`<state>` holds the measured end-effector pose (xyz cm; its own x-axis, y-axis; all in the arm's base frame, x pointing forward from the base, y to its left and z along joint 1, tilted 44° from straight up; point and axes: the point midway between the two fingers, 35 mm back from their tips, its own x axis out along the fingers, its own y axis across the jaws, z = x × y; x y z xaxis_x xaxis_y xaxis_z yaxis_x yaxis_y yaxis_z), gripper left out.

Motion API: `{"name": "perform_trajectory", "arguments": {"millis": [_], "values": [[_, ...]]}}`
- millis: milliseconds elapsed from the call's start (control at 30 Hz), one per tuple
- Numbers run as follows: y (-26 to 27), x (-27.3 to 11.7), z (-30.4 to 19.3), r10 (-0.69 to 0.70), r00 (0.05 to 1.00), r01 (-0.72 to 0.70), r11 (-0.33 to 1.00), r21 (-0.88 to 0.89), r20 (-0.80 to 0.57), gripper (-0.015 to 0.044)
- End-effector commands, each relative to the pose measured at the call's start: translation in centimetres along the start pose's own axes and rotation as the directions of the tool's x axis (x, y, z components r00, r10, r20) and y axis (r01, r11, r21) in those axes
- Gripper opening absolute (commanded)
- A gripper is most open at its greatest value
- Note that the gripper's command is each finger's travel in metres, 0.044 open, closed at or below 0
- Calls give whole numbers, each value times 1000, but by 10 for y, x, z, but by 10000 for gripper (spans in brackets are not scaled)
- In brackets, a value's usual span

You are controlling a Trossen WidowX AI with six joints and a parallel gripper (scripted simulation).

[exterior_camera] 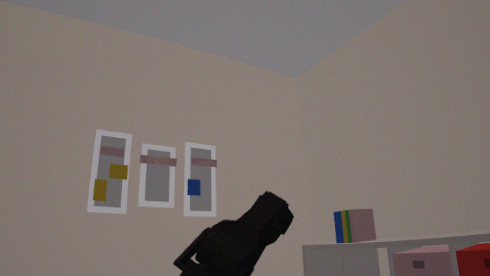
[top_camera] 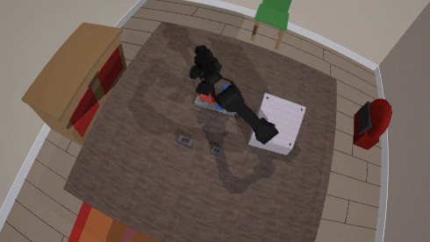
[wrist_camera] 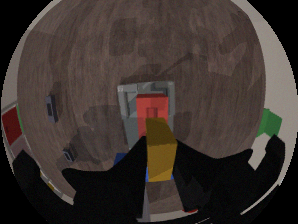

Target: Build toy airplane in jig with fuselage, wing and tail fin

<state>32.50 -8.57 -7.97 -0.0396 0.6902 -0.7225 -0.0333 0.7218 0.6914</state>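
The red fuselage (top_camera: pixel 208 98) (wrist_camera: pixel 152 102) lies in the grey cradle (top_camera: pixel 215 110) (wrist_camera: pixel 121 100); its tail socket shows in the wrist view. The blue wing (top_camera: pixel 225 88) (wrist_camera: pixel 120 160) lies across the fuselage, mostly hidden by the arm and the fingers; whether its tab is fully down cannot be seen. My gripper (top_camera: pixel 203 88) (wrist_camera: pixel 155 139) is shut on the yellow tail fin (wrist_camera: pixel 159 162). The fin is over the fuselage, its far end just short of the tail socket in the wrist view. The fin's tab is hidden, and the gap below it cannot be judged.
Two small grey blocks with recesses, a larger one (top_camera: pixel 185 140) (wrist_camera: pixel 51 108) and a smaller one (top_camera: pixel 216 151) (wrist_camera: pixel 68 154), lie on the brown table. A white box-like base (top_camera: pixel 285 118) stands under the arm's foot. A green chair (top_camera: pixel 272 17) stands beyond the table edge.
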Motion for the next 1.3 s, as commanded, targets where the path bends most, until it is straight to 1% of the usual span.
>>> {"name": "perform_trajectory", "arguments": {"millis": [0,933,1267], "values": [[-2,-2,3,-8,1000,8,1000,-11,5,67],[-3,-1,3,-8,1000,8,1000,-11,5,67],[-3,14,4,-8,1000,8,1000,-11,5,67]]}}
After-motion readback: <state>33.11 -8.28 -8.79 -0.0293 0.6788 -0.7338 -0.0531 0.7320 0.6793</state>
